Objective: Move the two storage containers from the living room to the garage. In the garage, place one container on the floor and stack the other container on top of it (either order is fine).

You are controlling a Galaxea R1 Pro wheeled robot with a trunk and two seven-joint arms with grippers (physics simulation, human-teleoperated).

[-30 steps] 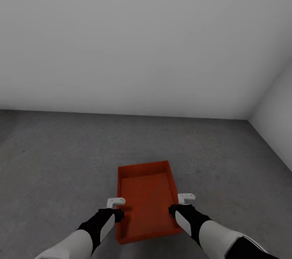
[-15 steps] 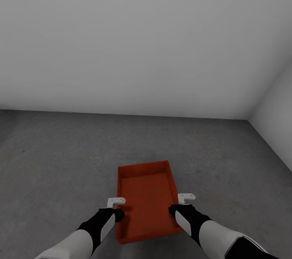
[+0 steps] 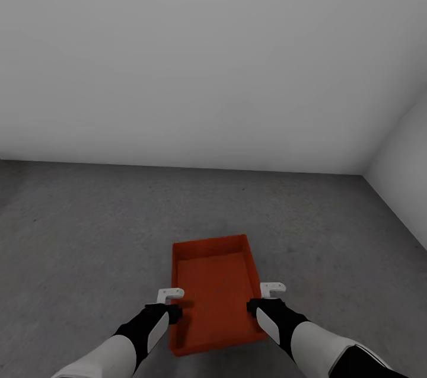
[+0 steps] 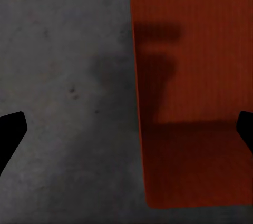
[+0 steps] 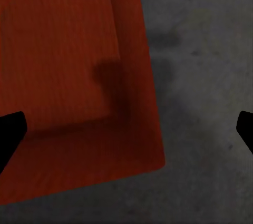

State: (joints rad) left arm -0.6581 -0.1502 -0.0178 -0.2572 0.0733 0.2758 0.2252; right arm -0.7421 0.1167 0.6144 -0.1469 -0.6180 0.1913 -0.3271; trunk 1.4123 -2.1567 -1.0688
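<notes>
An orange-red storage container (image 3: pixel 214 292) sits on the rough dark grey floor (image 3: pixel 89 230) of the garage, between the two grippers, open side up with nothing inside. The left gripper (image 3: pixel 170 295) hangs above the container's left long wall, and the right gripper (image 3: pixel 272 290) above its right long wall. In the left wrist view the left gripper (image 4: pixel 126 129) has its fingers (image 4: pixel 10 132) spread wide, straddling the wall edge below without gripping it, one finger over the floor and one over the container's inside. The right gripper (image 5: pixel 126 129) is likewise spread wide over the opposite wall. Pale grey walls (image 3: pixel 207 58) rise beyond the container.
</notes>
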